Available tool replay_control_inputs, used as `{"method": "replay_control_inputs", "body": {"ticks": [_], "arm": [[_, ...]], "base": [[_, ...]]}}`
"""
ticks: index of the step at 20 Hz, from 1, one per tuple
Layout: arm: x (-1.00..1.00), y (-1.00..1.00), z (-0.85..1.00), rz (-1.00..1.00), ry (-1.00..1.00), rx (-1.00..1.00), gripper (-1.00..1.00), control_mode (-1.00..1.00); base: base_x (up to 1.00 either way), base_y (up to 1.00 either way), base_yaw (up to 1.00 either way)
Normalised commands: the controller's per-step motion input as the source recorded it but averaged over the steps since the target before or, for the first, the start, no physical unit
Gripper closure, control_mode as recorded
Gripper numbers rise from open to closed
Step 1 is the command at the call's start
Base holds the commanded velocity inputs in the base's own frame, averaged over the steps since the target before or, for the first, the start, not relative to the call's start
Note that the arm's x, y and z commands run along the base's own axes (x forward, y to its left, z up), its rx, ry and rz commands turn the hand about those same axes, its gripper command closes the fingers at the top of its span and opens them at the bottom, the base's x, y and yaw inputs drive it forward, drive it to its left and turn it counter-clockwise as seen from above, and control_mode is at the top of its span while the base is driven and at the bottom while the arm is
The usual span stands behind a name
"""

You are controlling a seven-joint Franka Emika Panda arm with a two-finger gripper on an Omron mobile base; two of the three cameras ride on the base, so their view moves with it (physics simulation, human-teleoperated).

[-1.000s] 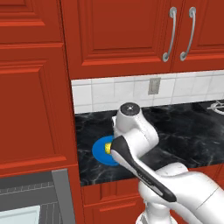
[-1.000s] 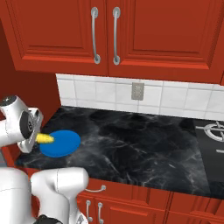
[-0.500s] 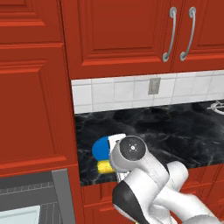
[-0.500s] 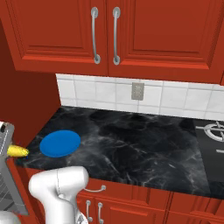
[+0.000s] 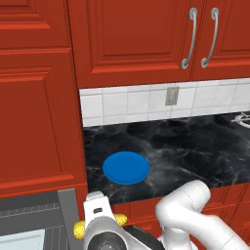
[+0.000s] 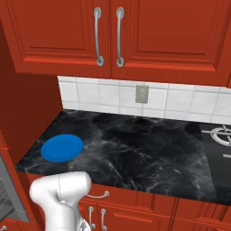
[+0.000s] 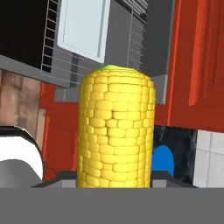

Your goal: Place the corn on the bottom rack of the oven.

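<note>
Corn (image 7: pixel 116 131) upright within pincer (image 7: pixel 114 175)

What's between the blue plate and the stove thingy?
Nothing but bare black counter lies between the plate and the stove, as the right base view shows.

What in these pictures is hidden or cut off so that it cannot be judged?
- Fingertips: hand view, hidden behind the corn.
- Corn: left base view, mostly behind the gripper.
- Bottom rack: the oven is cut by the frame's bottom edge; which rack is which is unclear.

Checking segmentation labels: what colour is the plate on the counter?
Solid blue plate, clearest in the left base view.
</note>
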Motion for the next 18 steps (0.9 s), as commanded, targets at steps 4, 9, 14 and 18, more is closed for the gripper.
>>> {"method": "replay_control_inputs", "body": {"ticks": [4,9,14,18], "arm": [[-0.29,1.0,-0.3,0.01,0.0,-0.06,1.0,-1.0],[0.14,0.72,-0.61,-0.18,0.0,0.02,1.0,-1.0],[0.05,0.35,-0.95,-0.53,-0.01,0.15,1.0,-1.0],[0.0,0.06,-0.79,-0.79,-0.06,0.25,1.0,-1.0]], "base": [[0.0,0.0,0.0],[0.0,0.0,0.0],[0.0,0.0,0.0],[0.0,0.0,0.0]]}}
